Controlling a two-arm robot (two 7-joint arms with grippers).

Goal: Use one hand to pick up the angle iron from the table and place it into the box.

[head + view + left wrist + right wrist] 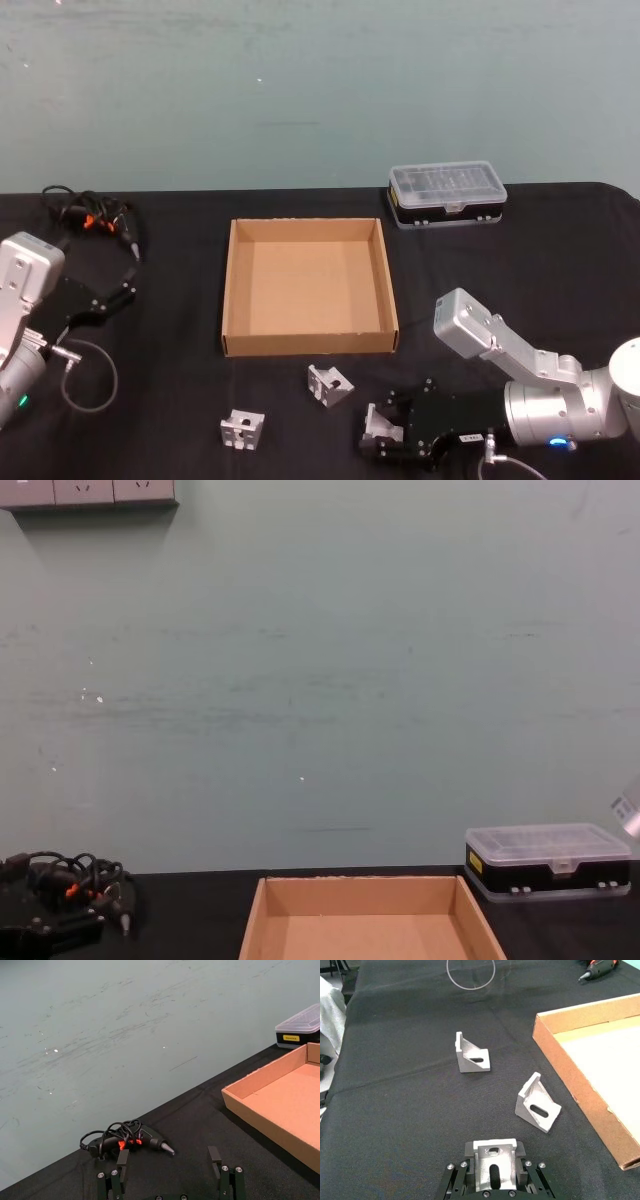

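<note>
Your right gripper (494,1149), low over the near table (560,260), has its fingers clamped on one angle iron (492,1167). A slack grip could let it twist loose on the lift, and a low carry could snag the near wall of the box (308,343). Three angle irons in all, with a middle bracket (330,385) and a left bracket (242,431) lying loose. One box, one organiser case (447,193) beyond. Left gripper (168,1156) parked, fingers apart.

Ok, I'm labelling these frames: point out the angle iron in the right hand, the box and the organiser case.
held angle iron (493,1161): right wrist view, on its slotted face.
box (310,345): head view, on its front wall.
organiser case (447,183): head view, on its clear lid.
</note>
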